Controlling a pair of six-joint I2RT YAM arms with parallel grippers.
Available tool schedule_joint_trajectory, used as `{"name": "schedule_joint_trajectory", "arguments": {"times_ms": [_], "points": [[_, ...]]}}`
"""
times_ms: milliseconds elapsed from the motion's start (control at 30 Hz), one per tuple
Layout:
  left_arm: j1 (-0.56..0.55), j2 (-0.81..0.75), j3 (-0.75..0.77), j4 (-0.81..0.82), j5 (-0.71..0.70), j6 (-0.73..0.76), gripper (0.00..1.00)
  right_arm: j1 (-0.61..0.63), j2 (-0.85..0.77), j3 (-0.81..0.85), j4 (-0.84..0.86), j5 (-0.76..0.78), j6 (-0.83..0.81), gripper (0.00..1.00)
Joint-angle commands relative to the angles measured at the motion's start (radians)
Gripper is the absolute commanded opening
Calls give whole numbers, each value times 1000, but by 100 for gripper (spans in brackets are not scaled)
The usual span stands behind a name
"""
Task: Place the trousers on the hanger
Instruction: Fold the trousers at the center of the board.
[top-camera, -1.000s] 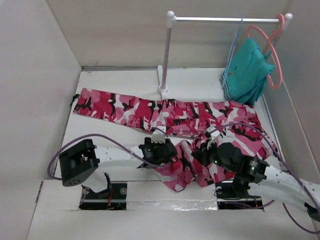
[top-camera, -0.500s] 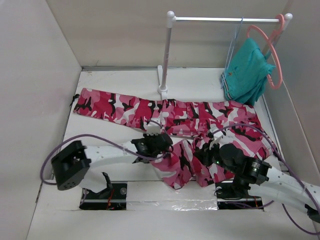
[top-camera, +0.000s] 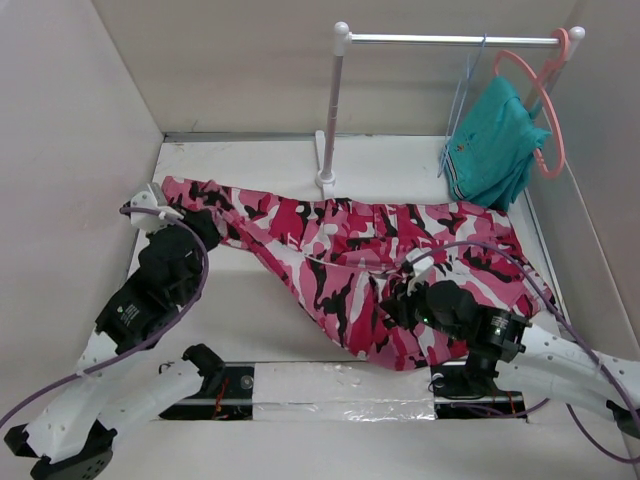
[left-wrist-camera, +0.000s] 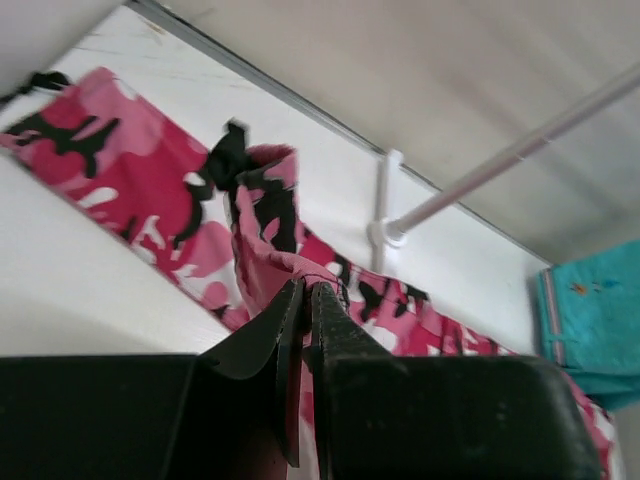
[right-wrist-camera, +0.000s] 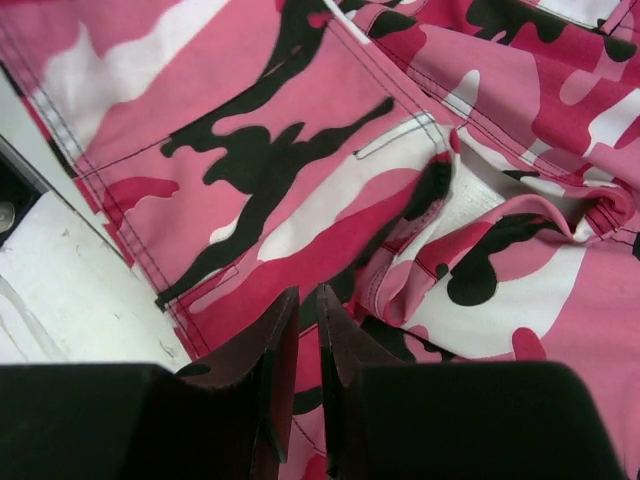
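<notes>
White tabletop (top-camera: 230, 300) carries everything. The long cloth trousers in pink, red, white and black camouflage print (top-camera: 380, 235) lie across it from 9 o'clock to 3 o'clock, one leg running out to 9, the other held up by the left gripper. A white post-and-rail rack (top-camera: 331, 110) stands at 12 o'clock. From its rail, at 1 to 2 o'clock, hang a plain teal garment (top-camera: 490, 150), a thick salmon-pink rounded plastic hanger (top-camera: 562, 125) and the thin light-blue wire hanger (top-camera: 463, 95), the garment close to the trousers' back edge. We cannot tell which hanger bears the teal piece. The left gripper (left-wrist-camera: 305, 290), at 9 o'clock, has its jaws pressed together on a raised fold near the leg end. The right gripper (right-wrist-camera: 298, 295), at 5 o'clock, has its jaws drawn to a slit with its tips down on the cloth; pink shows in the slit, so we read a pinch near the waist. Handling, as we judge it: the cloth is light, limp, not fragile and not slippery. It will sag and bunch between holds, so two spread grips are needed. Seams, cuff and waistband are the firmest places to hold. The wire hanger is likely to swing and flex when loaded, so we would drape a leg over its bottom bar slowly.
</notes>
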Motion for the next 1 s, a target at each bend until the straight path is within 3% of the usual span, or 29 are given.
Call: {"name": "schedule_joint_trajectory", "arguments": {"times_ms": [0, 133, 267, 367, 500, 567, 633, 667, 833, 900, 967], "points": [[14, -27, 27, -148, -137, 56, 0, -6, 16, 62, 62, -17, -30, 19], [14, -104, 1, -108, -200, 49, 0, -6, 24, 40, 121, -31, -42, 19], [14, -136, -28, -168, -355, -26, 0, -6, 35, 34, 127, -43, -40, 19], [14, -169, -75, -118, -445, -25, 0, -6, 35, 25, 129, -28, -36, 19], [14, -186, -46, 22, -561, 103, 0, -6, 21, 34, 101, 56, -14, 13], [14, -186, -46, 164, -593, 253, 0, -15, 16, 49, 48, 162, 39, 0], [14, -180, -101, 281, -617, 364, 0, -24, 0, 53, 6, 239, 99, 0], [14, -176, -127, 365, -634, 445, 0, -41, -10, 48, -11, 308, 134, 0], [14, -155, -282, 439, -633, 458, 0, -239, -46, 14, -39, 413, 156, 0], [14, -157, -283, 435, -631, 419, 0, -329, -37, 4, -2, 344, 98, 0], [14, -153, -252, 275, -656, 327, 0, -466, -10, -21, 59, 214, 55, 0]]}}
